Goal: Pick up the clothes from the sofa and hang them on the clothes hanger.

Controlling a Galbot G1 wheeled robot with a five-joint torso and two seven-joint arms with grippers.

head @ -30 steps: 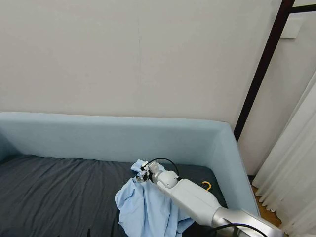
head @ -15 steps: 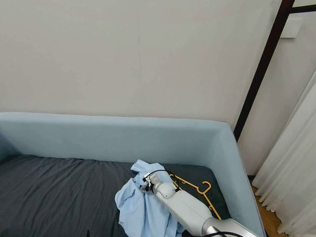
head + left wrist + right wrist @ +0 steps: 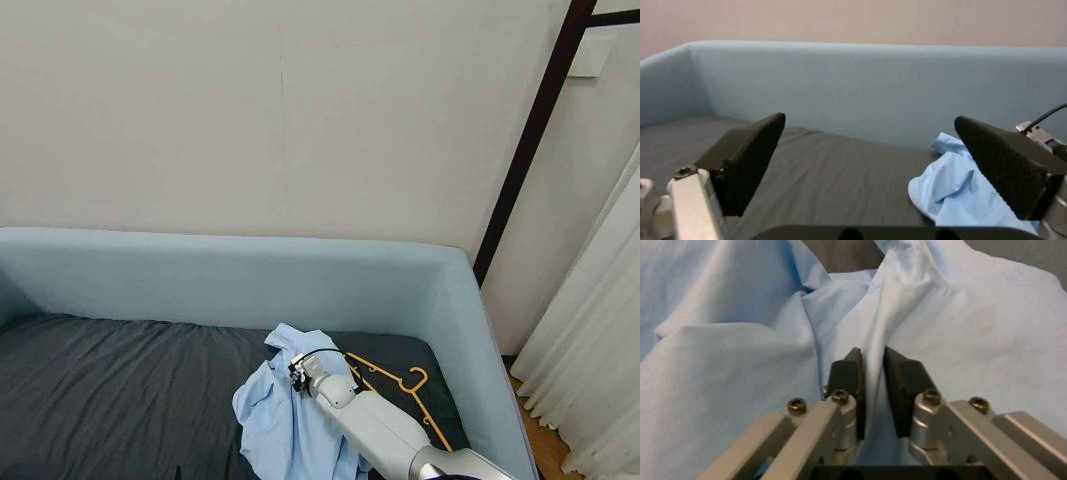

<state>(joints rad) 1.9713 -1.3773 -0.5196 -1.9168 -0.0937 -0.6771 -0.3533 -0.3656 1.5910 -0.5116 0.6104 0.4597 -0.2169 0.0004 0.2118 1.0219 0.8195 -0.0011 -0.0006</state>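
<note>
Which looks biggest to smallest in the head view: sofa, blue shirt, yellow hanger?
1. sofa
2. blue shirt, pinched by the right tool
3. yellow hanger, partly hidden behind the right arm, so its full extent is unsure

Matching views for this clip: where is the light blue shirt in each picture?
Head view: light blue shirt heaped low at centre, right hand on it.
Left wrist view: shirt beside one fingertip of the open left hand.
Right wrist view: shirt around the right hand, a fold pinched in it.
Shared landmark: dark seat cushion under the shirt.
</note>
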